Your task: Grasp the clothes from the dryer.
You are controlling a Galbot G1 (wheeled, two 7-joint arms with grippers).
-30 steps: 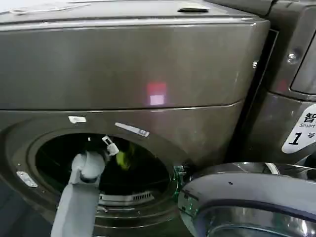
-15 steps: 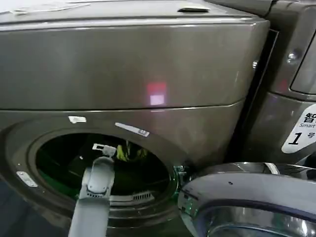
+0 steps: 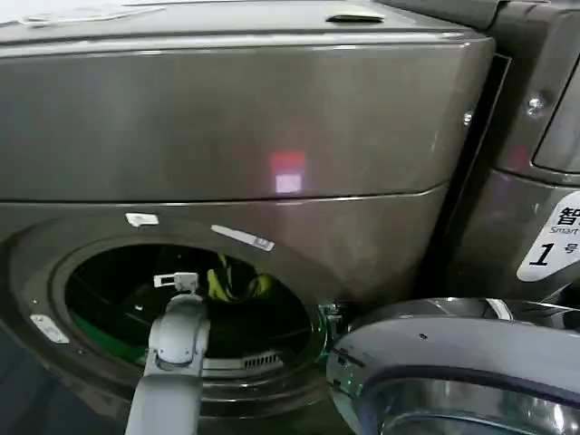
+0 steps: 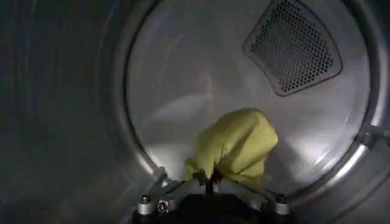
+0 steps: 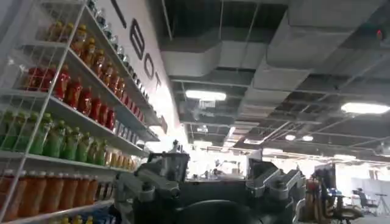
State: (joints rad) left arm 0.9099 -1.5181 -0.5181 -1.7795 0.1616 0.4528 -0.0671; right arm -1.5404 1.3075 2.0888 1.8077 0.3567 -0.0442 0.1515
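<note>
Left gripper (image 4: 209, 180) inside dryer (image 3: 236, 118) drum, jaws closed on yellow-green garment (image 4: 234, 145), which bunches above the jaws, clear of the drum's rear wall; head view places it just above the centre of porthole. Grip judged adequate for withdrawal. Right gripper (image 5: 213, 182) parked, pointing toward the ceiling, jaws apart, empty.

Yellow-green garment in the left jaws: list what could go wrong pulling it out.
1. The left gripper pinches only one edge of the yellow-green garment, so it may slip free.
2. The hanging cloth could snag on the dryer porthole rim during withdrawal.
3. The open door sits close beside the opening.
</note>
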